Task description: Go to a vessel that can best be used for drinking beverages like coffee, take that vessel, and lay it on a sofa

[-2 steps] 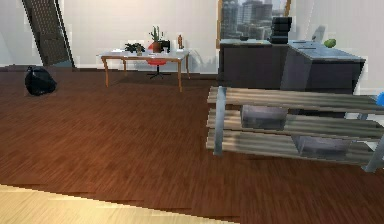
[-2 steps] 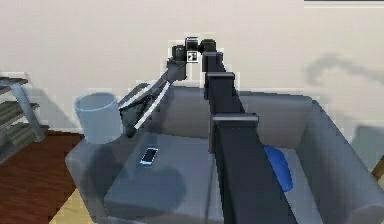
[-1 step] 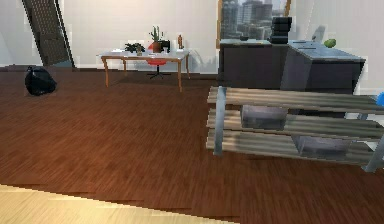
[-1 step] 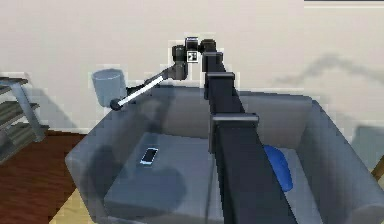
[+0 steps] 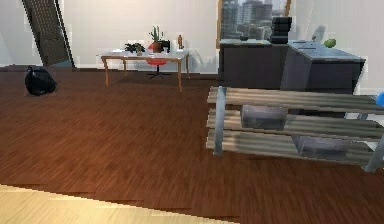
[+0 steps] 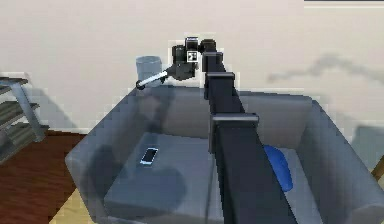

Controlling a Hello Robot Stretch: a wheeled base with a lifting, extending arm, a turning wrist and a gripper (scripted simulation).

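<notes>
Forward view, nearest: a pale mat (image 5: 60,210) is lying at the bottom edge, well in front of the slatted rack (image 5: 300,125).
Forward view, farther: a dark counter (image 5: 290,62) is standing just behind the rack. Far to the rack's left, a table (image 5: 140,57) is carrying potted plants (image 5: 157,38), and a dark bag (image 5: 40,82) is sitting on the floor farther left again.
Arm side view, nearest: the arm (image 6: 240,150) is reaching out over the grey sofa (image 6: 300,115), which is sitting just beside the rack (image 6: 14,105).
Cup: a small pale cup (image 6: 147,65) is hanging at the far end of the gripper (image 6: 150,80), above the sofa's back and clear of every surface, so the gripper is holding it.
Fingers: I cannot tell how they are set.
Seat: a phone (image 6: 149,156) is lying on the end nearer the rack, and a blue cushion (image 6: 278,165) on the end farther from it.
Handling: the cup is probably light, stiff, smooth-walled and breakable. The rim wall is looking like the likeliest hold, as no handle is making itself out. The soft seat should be cushioning it, though it may roll.
Views compared: the forward view is giving the room ahead, the arm side view the sofa, the cup and the arm. The rack is appearing in both.
</notes>
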